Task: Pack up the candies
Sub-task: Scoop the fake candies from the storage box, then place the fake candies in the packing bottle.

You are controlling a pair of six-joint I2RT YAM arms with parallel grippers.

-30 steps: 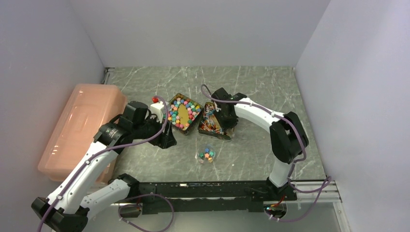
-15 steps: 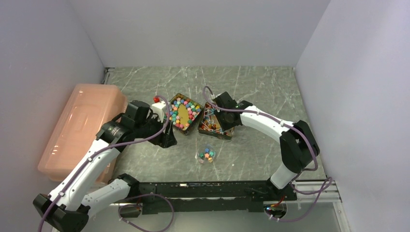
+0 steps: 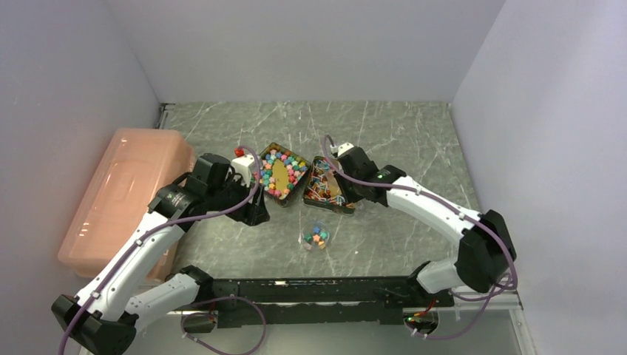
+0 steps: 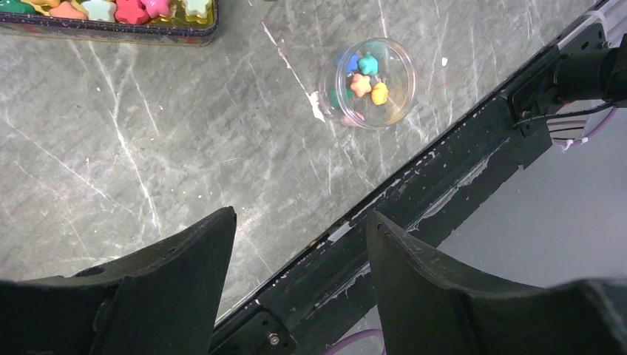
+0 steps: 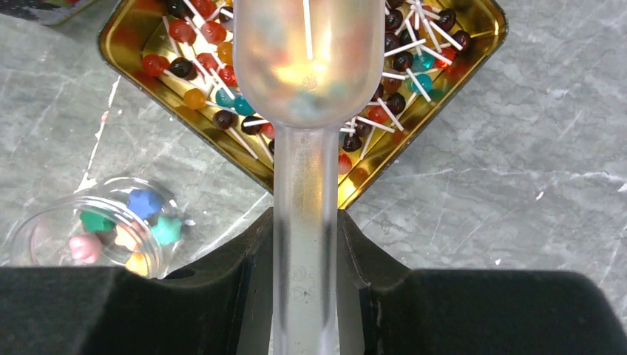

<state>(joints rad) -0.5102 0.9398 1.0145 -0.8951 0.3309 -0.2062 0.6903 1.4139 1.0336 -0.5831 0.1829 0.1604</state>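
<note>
Right gripper (image 5: 307,222): clamped on scoop (image 5: 307,74), bowl over candies (image 5: 177,31) in tin (image 5: 484,26). Left gripper (image 4: 299,244): wide above counter (image 4: 148,148), jar (image 4: 367,83) at 1 o'clock.

Mid-table, a left tin (image 3: 298,185) full of candies (image 3: 290,163) sits just beside a right tin (image 3: 329,208), with a small clear jar (image 3: 316,237) apart at their 6 o'clock and a pink box (image 3: 126,185) at 9 o'clock. The left gripper (image 3: 255,213) sits at the left tin's 8 o'clock; the right gripper (image 3: 336,181) hangs over the right tin.
</note>
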